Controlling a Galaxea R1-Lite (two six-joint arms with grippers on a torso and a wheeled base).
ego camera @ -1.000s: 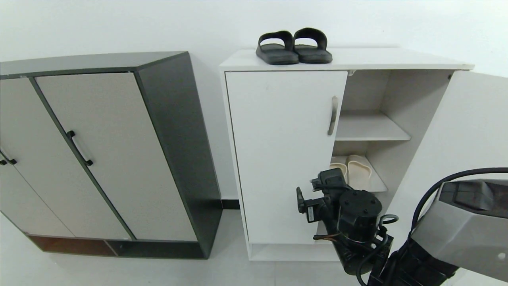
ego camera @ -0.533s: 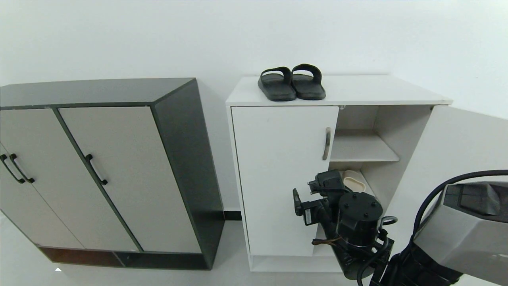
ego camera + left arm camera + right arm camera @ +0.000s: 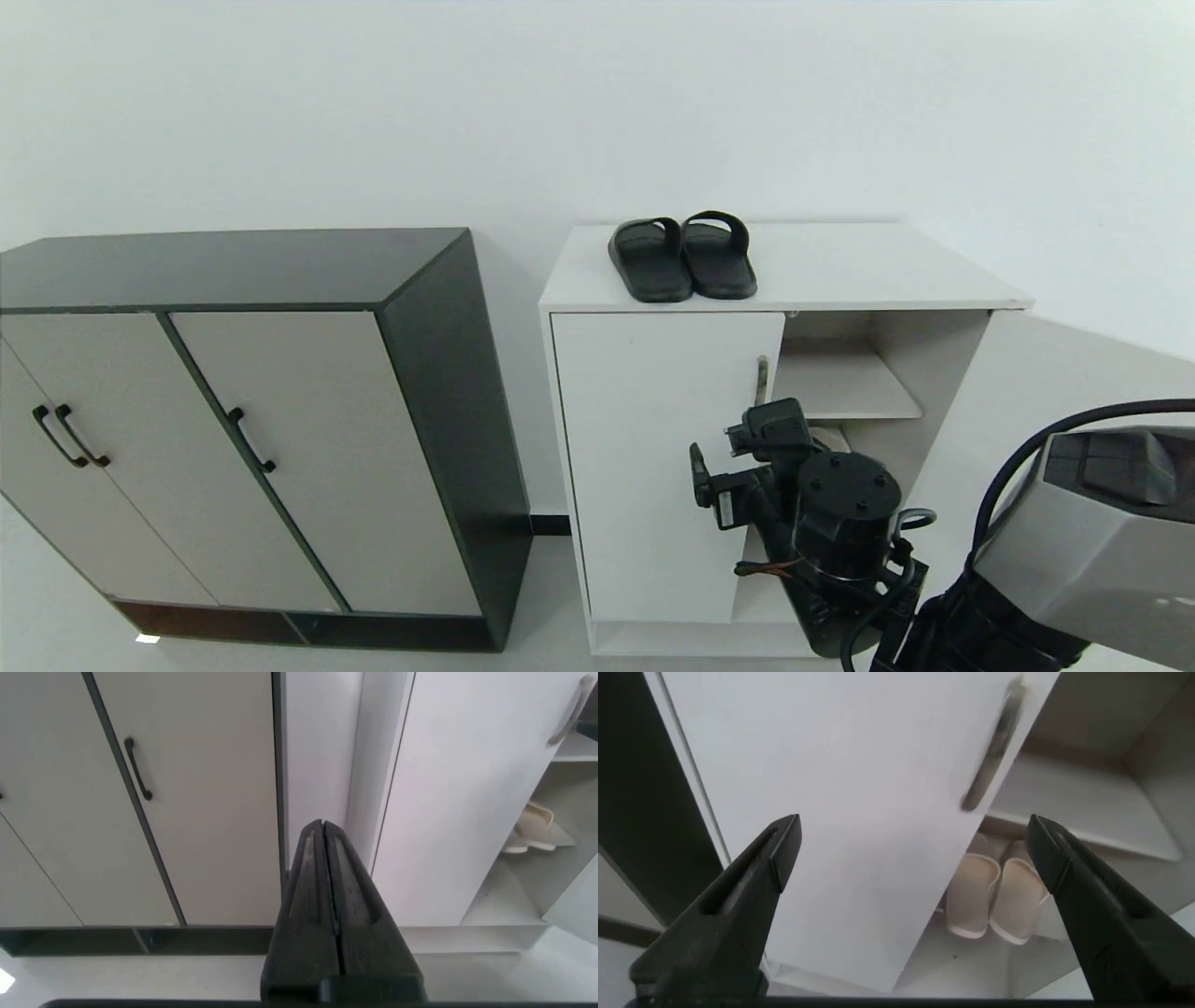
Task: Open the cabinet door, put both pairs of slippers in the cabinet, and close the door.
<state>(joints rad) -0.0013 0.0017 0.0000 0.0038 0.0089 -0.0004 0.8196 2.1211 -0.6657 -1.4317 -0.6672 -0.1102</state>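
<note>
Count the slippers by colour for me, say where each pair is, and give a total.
black slippers: 2, on top of the white cabinet
cream slippers: 2, on a shelf inside it
total: 4

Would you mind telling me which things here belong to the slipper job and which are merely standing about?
Job: white cabinet; its open door; black slippers on its top; cream slippers on a shelf inside.
Standing about: dark cabinet beside it, doors closed.
</note>
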